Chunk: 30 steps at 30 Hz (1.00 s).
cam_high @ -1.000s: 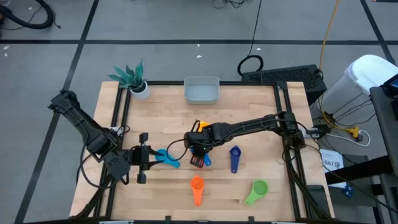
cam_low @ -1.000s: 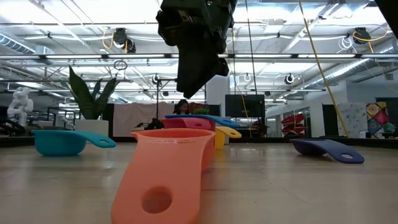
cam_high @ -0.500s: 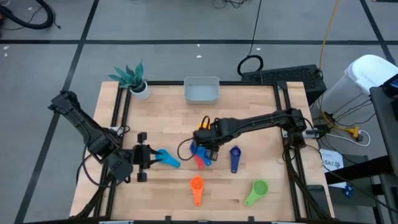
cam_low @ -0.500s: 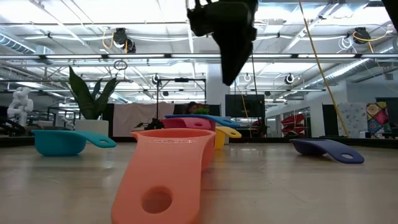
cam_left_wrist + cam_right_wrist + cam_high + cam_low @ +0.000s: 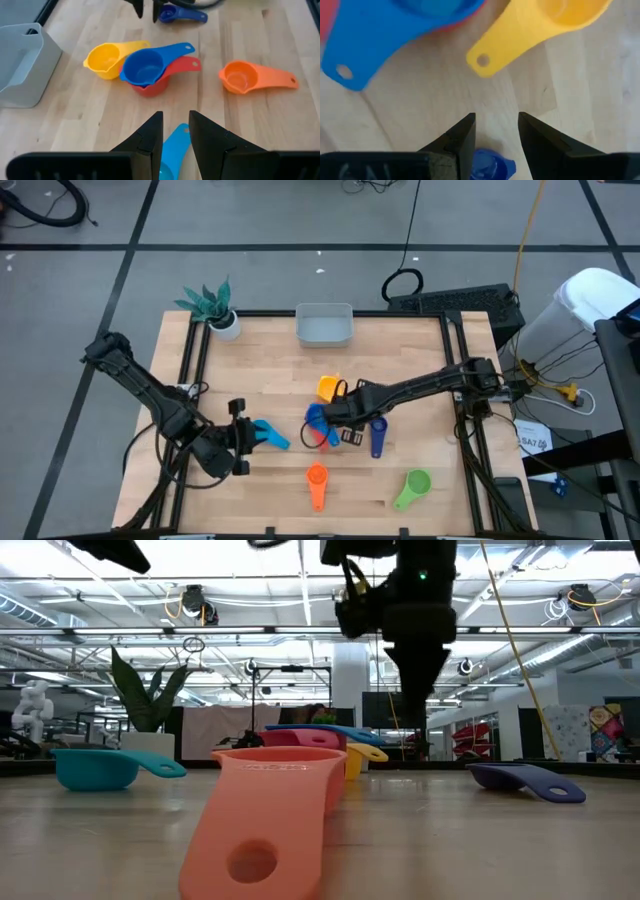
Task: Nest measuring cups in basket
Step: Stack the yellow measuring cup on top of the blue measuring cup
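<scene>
The pale grey basket (image 5: 324, 326) stands at the table's far edge. A blue cup (image 5: 145, 67) sits nested in a red cup (image 5: 156, 87) at mid-table, with a yellow cup (image 5: 328, 388) just beyond them. My right gripper (image 5: 496, 117) hangs open, pointing down, above the wood between that stack and the dark blue cup (image 5: 378, 435). My left gripper (image 5: 176, 116) is open, slanting down above the handle of the light blue cup (image 5: 268, 434), which rests on the table. Orange (image 5: 316, 480) and green (image 5: 412, 487) cups lie near the front edge.
A white pot with a teal plant (image 5: 222, 315) stands at the far left corner. Black frame rails run along the table's left and right sides. Bare wood lies between the cups and the basket.
My right gripper has gone from above the blue-and-red stack toward the table's right edge and tipped more steeply down, uncovering the yellow cup. My left gripper has sunk a little and tipped down toward the light blue cup. No cup has moved.
</scene>
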{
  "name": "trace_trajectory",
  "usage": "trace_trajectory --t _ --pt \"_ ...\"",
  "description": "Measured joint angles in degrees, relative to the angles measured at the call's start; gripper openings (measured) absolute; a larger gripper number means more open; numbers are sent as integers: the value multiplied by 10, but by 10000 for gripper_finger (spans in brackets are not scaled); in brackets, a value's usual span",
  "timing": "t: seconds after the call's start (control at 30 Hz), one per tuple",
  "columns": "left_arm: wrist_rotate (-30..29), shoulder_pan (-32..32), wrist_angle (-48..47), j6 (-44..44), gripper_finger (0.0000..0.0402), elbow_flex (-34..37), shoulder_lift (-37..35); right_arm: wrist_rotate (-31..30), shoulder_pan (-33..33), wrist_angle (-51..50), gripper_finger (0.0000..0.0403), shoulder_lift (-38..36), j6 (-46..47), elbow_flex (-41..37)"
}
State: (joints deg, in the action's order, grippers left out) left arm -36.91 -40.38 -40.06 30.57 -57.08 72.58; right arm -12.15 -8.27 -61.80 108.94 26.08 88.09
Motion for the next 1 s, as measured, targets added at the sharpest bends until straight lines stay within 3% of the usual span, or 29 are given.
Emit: trace_trajectory --t 0.2,0.43,0.77,1.0 --pt "-16 3 2 -2 97 0 -3 -28 56 55 139 -32 3 -1" --pt "-21 28 -17 -5 97 0 -2 20 127 127 139 -19 -25 -1" --pt "-17 27 -9 -8 97 0 -3 31 164 153 141 -7 -49 -1" --pt "-16 23 0 -16 97 0 -3 48 172 177 176 5 -60 -1"
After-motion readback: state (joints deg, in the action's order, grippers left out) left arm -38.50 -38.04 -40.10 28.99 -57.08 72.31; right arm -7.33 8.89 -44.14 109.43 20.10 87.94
